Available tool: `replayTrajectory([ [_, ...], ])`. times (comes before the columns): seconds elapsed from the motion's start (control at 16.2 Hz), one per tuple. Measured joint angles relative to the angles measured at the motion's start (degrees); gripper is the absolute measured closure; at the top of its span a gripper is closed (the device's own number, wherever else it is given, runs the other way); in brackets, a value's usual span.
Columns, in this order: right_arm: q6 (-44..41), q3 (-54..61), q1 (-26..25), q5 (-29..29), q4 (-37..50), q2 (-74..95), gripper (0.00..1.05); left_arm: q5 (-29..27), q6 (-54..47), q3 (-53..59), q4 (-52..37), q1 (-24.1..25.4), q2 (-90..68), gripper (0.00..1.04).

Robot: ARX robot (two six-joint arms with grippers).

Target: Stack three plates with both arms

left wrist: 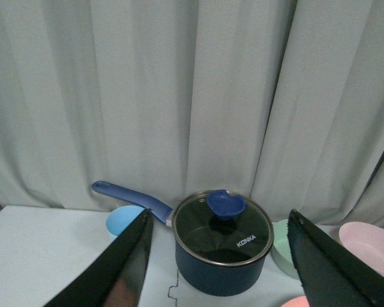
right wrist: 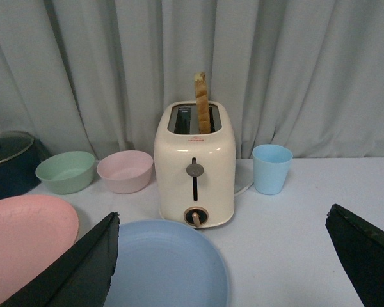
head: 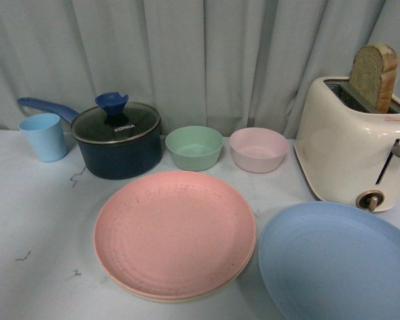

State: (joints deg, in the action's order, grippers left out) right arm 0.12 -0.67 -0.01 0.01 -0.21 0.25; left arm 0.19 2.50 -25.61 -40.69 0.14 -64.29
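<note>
Two plates are already stacked for you: the pink plate (head: 175, 232) sits on the cream plate (head: 187, 298), near centre. The blue plate (head: 337, 263) lies apart, right. Your left end effector (left wrist: 219, 214) and right end effector (right wrist: 223, 214) gape empty.

cream plate (head: 187, 299) mostly beneath pink plate (head: 175, 232); blue plate (head: 333, 263) partly off-frame
</note>
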Motion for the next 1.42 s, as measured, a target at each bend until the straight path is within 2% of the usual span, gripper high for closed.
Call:
replayTrajectory([
  [0.37, 0.0, 0.0, 0.0, 0.0, 0.0, 0.0, 0.06, -0.1, -1.4, 12.5, -1.0, -0.1, 9.8, 1.03],
  [0.68, 0.0, 0.0, 0.0, 0.0, 0.0, 0.0, 0.06, -0.1, -1.6, 18.1, 1.8, -0.1, 17.0, 1.03],
  [1.05, 0.0, 0.0, 0.0, 0.0, 0.0, 0.0, 0.06, -0.1, -1.6, 22.8, 10.0, -0.1, 30.3, 1.03],
  [1.11, 0.0, 0.0, 0.0, 0.0, 0.0, 0.0, 0.06, -0.1, -1.6, 24.4, 7.0, -0.1, 31.0, 1.03],
  [1.42, 0.0, 0.0, 0.0, 0.0, 0.0, 0.0, 0.06, -0.2, -1.7, 25.0, 17.8, -0.1, 41.2, 1.03],
])
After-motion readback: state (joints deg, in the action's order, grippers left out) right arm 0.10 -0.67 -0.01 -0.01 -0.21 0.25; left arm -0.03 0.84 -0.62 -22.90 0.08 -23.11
